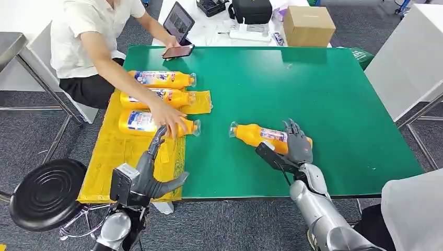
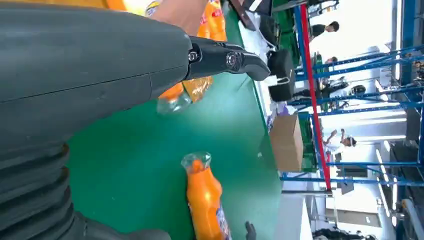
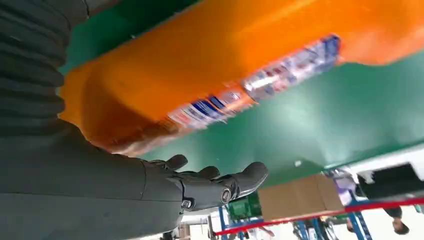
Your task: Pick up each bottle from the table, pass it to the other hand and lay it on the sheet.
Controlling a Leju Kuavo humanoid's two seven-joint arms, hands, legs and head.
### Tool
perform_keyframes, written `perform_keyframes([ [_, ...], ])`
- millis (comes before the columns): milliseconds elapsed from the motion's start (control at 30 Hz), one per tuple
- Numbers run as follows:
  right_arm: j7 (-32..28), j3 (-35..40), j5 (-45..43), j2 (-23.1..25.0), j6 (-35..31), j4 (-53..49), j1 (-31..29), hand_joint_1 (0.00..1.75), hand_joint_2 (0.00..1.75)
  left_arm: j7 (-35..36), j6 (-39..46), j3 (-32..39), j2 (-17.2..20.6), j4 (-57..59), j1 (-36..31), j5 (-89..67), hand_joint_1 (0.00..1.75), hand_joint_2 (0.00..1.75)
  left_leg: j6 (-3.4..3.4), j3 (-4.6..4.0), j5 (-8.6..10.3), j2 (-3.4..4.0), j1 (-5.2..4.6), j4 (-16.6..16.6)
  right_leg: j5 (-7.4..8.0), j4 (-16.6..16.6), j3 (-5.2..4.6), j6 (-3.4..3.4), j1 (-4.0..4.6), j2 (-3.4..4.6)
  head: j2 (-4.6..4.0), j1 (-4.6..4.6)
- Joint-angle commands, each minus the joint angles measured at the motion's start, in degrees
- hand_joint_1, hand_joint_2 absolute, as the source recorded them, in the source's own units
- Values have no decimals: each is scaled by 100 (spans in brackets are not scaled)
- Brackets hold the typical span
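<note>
From the head view, I had my right hand (image 1: 298, 142) laid over the base end of the last orange bottle (image 1: 261, 135) on the green table (image 1: 324, 89). The bottle lay flat, long axis across the table, clear cap pointing toward the yellow sheet (image 1: 112, 157), base toward my right. I judged this the pick-up step; whether the fingers had actually closed on it I could not tell here. Three bottles already lay on the sheet, and a person's hand (image 1: 168, 117) rested on the nearest one (image 1: 137, 121). My left hand (image 1: 151, 175) hovered open over the sheet's edge, holding nothing.

In the left wrist view, the left hand's fingers (image 2: 225, 59) were spread and empty, the bottle's cap end facing them.

In the right wrist view, the bottle body (image 3: 210, 65) sat just beside the palm, fingers (image 3: 220, 185) uncurled. Next I needed to close, lift and carry it leftward.
</note>
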Motion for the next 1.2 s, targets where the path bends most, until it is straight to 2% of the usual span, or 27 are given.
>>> perform_keyframes([
  [33, -15, -126, 33, -160, 250, 33, 150, 0, 175, 86, -9, -135, 190, 15, -30, 69, 0, 175, -4, 44, -10, 0, -5, -13, -14, -5, 41, -8, -3, -12, 0, 0],
  [233, 21, -394, 139, -458, 256, -695, 691, 0, 175, 147, -16, -63, 206, -155, 76, -26, 0, 175, 0, 25, -5, -15, -2, -7, -12, -6, 27, -2, 0, -22, 0, 0],
  [300, 154, -434, 285, -496, 213, -715, 695, 0, 175, 163, -29, -62, 180, -100, 28, -35, 0, 175, 1, 45, -10, -12, -7, -12, -18, -7, 46, -4, -4, -24, 0, 0],
  [333, 267, -457, 384, -503, 202, -653, 658, 0, 175, 185, -65, -82, 170, -68, -9, -36, 0, 175, 0, 25, -6, -9, -4, -6, -11, -4, 27, -3, -2, -16, 0, 2],
  [467, 903, -379, 876, -591, 607, -224, 409, 0, 175, 281, -214, -104, 140, -67, -48, 44, 0, 175, 0, 22, -4, -7, -8, -7, -8, -2, 22, -4, -7, -14, 0, 2],
  [633, 960, -382, 934, -583, 613, -177, 385, 0, 175, 332, -301, -87, 135, -81, -29, 153, 0, 175, -1, 28, -3, -5, -5, -7, -5, -4, 25, -3, -4, -13, 0, -2],
  [700, 1150, -320, 1179, -580, 402, -87, 371, 0, 175, 490, -750, -64, 164, -99, 38, 732, 0, 175, 0, 29, -3, -3, -1, -6, -4, -6, 27, -3, 0, -10, 0, 0],
  [867, 724, -613, 930, -427, 254, 308, 249, 0, 175, 432, -653, -109, 150, 45, -22, 786, 0, 175, 1, 42, -5, -3, -5, -10, -6, -9, 40, -3, -2, -13, 0, 2],
  [1033, 724, -613, 930, -427, 254, 308, 249, 0, 175, 432, -653, -109, 150, 45, -22, 786, 0, 175, 0, 55, -7, -3, -8, -15, -10, -11, 52, -5, -5, -16, 0, 2],
  [1067, 368, -664, 815, -260, 83, 492, 139, 0, 175, 413, -595, -147, 178, 124, -113, 823, 0, 175, 0, 48, -6, 1, -5, -12, -6, -10, 45, -4, -2, -10, 0, 0],
  [1200, 211, -529, 851, -40, 76, 507, -27, 0, 175, 410, -586, -165, 161, 157, -144, 864, 0, 175, -4, 46, -6, 17, -5, -12, -3, -6, 38, -8, -2, 6, 0, 0],
])
